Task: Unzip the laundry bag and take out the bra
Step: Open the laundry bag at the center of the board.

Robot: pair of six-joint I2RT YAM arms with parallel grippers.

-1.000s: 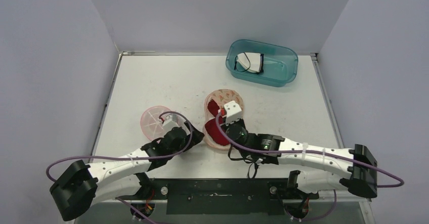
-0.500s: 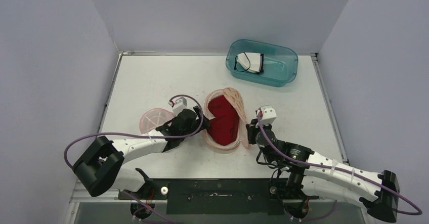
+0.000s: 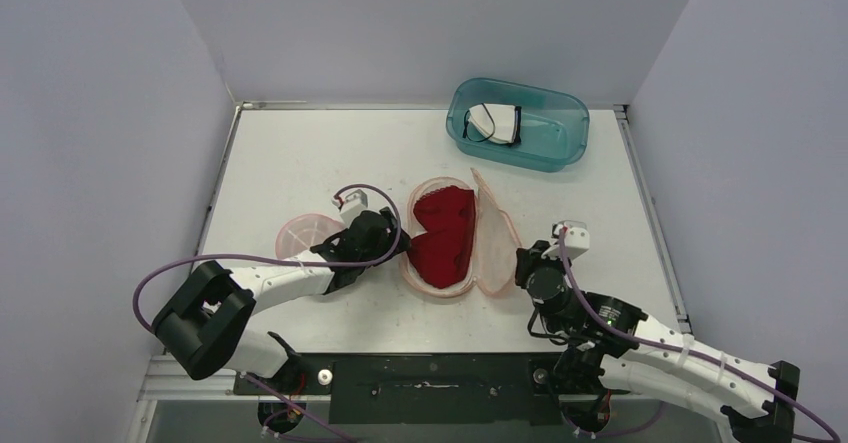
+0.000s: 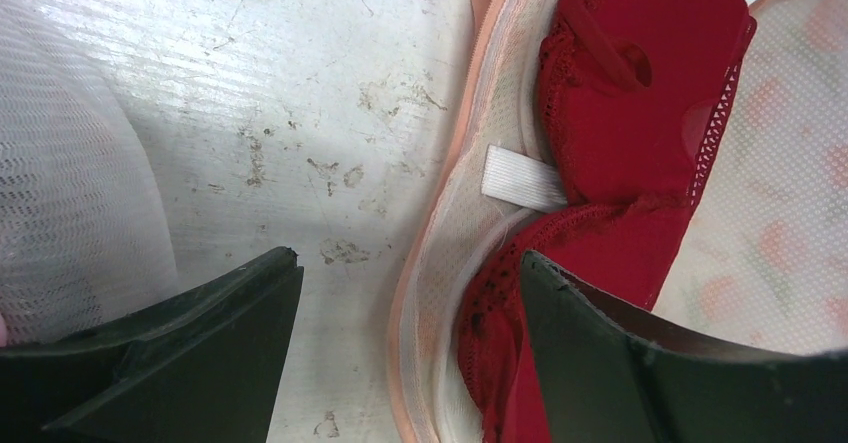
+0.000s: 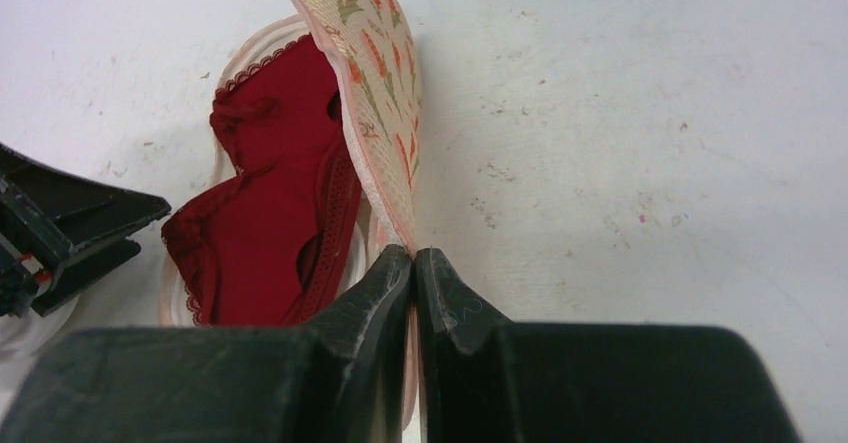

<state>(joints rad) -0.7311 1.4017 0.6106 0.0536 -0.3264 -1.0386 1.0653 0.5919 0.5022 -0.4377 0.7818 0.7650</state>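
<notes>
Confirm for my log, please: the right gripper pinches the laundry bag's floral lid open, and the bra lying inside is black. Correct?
Not quite. The bra is red, not black, as the right wrist view shows. The rest holds: the right gripper pinches the laundry bag's floral lid open.

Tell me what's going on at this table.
The laundry bag is already unzipped and lying open mid-table. The right pincer is shut on the bag's patterned flap, holding it out to the right, which leaves the red bra exposed inside. The left pincer is open and low at the bag's left rim, one finger over the bra's edge, not gripping it. The bra is not out yet.
</notes>
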